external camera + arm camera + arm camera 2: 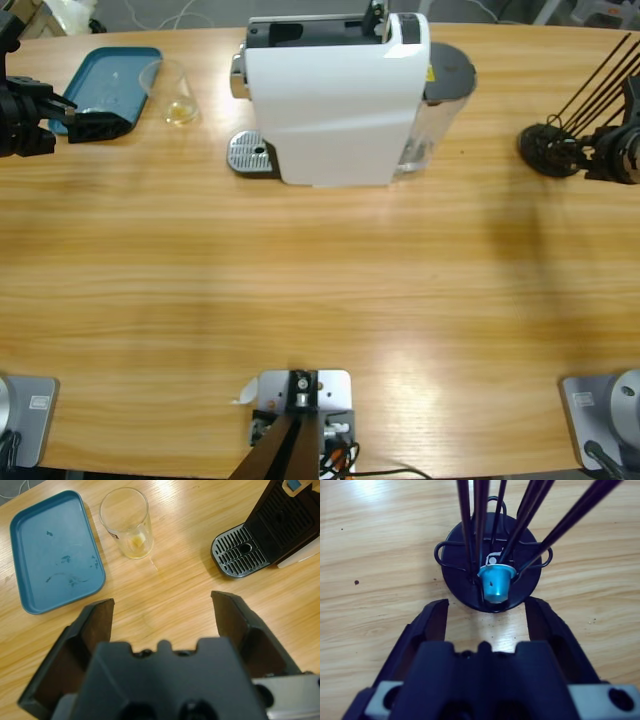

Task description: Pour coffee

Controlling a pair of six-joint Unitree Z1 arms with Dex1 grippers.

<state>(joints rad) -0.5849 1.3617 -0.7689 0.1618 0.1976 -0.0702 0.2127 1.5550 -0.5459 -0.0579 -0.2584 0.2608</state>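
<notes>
Your left end effector (162, 612) is spread wide, holding nothing, near the surface's (320, 290) far-left corner. Just past it sits a glass (126, 522) with a little coffee (136, 542) beside a blue tray (52, 555). Right end effector (486, 615) gapes wide too, facing a capsule rack (492, 565) holding a blue capsule (496, 582).

Teal tray (30, 540), pale amber coffee (137, 543)

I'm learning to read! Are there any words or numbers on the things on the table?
No text can be read.
Clear drinking glass: a small dark mark on its side, too blurred to read.
White coffee machine: a small yellow sticker near its top, too small to read.
Teal plastic tray: only smudges, no words.
</notes>
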